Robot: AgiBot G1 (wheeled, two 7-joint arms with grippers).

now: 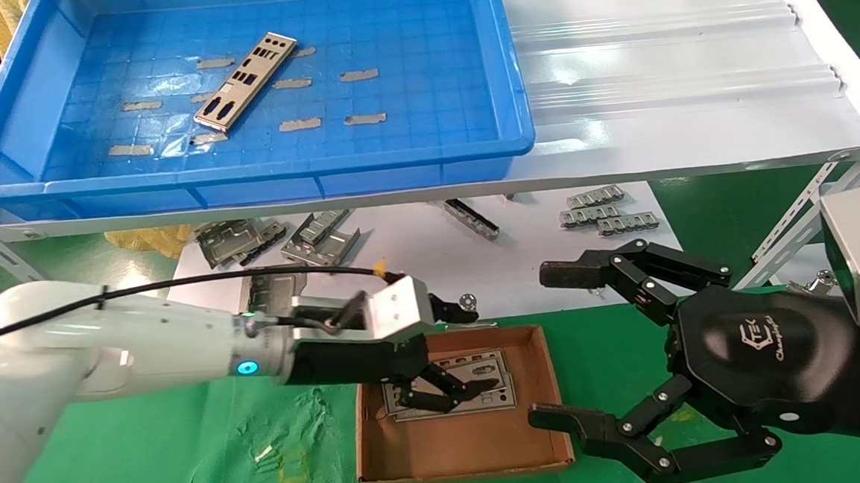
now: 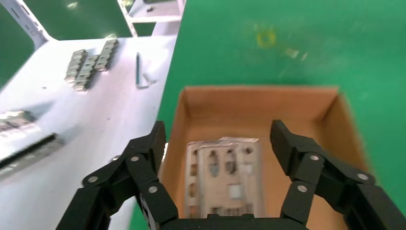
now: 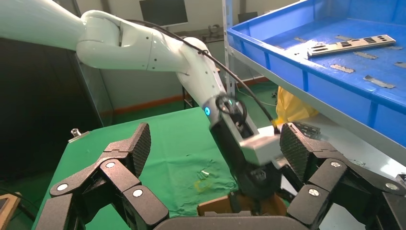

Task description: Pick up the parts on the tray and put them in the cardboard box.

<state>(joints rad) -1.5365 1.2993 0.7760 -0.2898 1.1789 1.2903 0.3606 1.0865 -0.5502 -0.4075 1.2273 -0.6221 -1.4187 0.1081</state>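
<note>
Green cloth covers the table under the cardboard box.

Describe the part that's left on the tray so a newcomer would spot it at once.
Start at the big blue tray on the white shelf. On its gridded floor lies one long silver plate, set diagonally. Its rectangular cutouts and its length set it apart from the small grey tape scraps around it.

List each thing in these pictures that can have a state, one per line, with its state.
Left tool: open, over the plates in the box.
Right tool: open, holding nothing, beside the box.
Cardboard box: open-topped, holds stacked plates.
Blue tray: holds one plate, lying flat.
</note>
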